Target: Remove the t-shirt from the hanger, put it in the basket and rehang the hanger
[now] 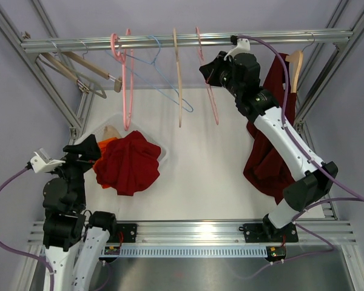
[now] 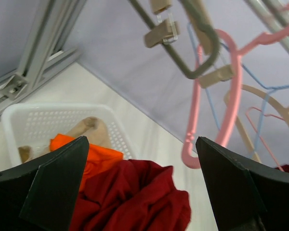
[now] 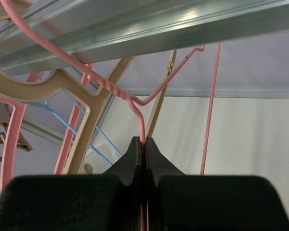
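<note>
The red t-shirt (image 1: 128, 162) lies crumpled on the table, partly over the white basket (image 1: 165, 155); in the left wrist view the t-shirt (image 2: 135, 197) fills the bottom. My left gripper (image 1: 85, 148) stands open just left of and above it, nothing between its fingers (image 2: 62, 173). A thin pink wire hanger (image 1: 209, 91) hangs bare from the top rail (image 1: 170, 41). My right gripper (image 1: 207, 71) is shut on this hanger's neck (image 3: 140, 122) just below the twisted hook, seen in the right wrist view with the jaws pressed together on the wire.
The basket (image 2: 19, 115) holds orange (image 2: 98, 156) and beige cloth. A thick pink hanger (image 1: 126, 79), a blue wire hanger (image 1: 164, 79), a beige hanger (image 1: 178, 79) and clip hangers (image 1: 79, 73) hang on the rail. A dark red garment (image 1: 267, 157) hangs on a wooden hanger (image 1: 295, 63) at right.
</note>
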You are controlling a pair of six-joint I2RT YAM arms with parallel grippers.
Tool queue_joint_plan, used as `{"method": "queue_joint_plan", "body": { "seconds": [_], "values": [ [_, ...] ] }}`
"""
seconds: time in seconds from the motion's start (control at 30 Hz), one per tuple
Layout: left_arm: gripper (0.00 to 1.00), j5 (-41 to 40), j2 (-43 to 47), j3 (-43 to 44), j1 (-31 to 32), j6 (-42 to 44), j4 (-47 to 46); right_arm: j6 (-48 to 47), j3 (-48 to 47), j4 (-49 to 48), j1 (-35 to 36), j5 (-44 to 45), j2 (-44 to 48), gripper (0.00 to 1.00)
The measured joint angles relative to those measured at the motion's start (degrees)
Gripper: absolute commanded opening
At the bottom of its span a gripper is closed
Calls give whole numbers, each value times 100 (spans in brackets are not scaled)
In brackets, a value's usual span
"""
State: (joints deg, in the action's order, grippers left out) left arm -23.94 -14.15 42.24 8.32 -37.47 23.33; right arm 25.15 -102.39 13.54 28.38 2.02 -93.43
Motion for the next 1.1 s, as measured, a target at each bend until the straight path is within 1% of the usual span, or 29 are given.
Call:
{"method": "queue_joint_plan", "body": {
  "seconds": [0.1,0.2,0.23,0.33,0.37,0.4,0.43,0.53,0.57,0.6,0.67,0.77,0.8,0.87,0.9,0.93,1.0,1.03,1.1],
  "values": [
    [99,452,26,256,0,144,59,63,282,-223,0,2,79,0],
    [99,887,31,437,0,221,70,116,568,-428,0,-15,160,12],
    [99,1056,31,494,0,247,81,116,610,-457,0,-15,186,22],
    [99,1552,28,647,2,286,105,101,715,-376,-4,0,310,39],
    [99,1777,22,702,4,299,111,74,761,-343,-4,-4,369,48],
    [99,1958,11,754,15,306,105,61,793,-295,-4,-4,439,53],
    [99,2144,0,798,28,315,101,31,841,-249,-4,0,531,61],
    [99,2730,-72,909,90,348,96,-74,992,-109,-4,-9,883,71],
    [99,2929,-103,931,116,365,81,-107,1056,-42,-4,-11,1049,76],
    [99,3163,-140,949,149,396,70,-146,1108,7,-4,-13,1209,77],
    [99,3646,-219,984,205,455,55,-271,1202,170,-4,-2,1576,77],
    [99,4406,-385,1091,295,575,44,-529,1274,463,-7,201,2155,72],
    [99,4653,-442,1126,326,612,37,-634,1274,581,-24,308,2369,63],
    [99,5158,-531,1178,385,682,11,-798,1272,743,-109,485,2710,53],
    [99,5359,-560,1193,409,726,7,-909,1257,844,-208,612,2911,45],
    [99,5606,-592,1215,446,774,7,-999,1196,968,-326,758,3036,34],
    [99,6019,-625,1226,538,874,-9,-1139,1036,1156,-590,1071,3156,26],
    [99,6183,-629,1226,605,922,-7,-1189,955,1252,-723,1220,3178,17],
    [99,6417,-623,1226,767,1036,-11,-1231,879,1386,-868,1340,3211,15]
  ]
}}
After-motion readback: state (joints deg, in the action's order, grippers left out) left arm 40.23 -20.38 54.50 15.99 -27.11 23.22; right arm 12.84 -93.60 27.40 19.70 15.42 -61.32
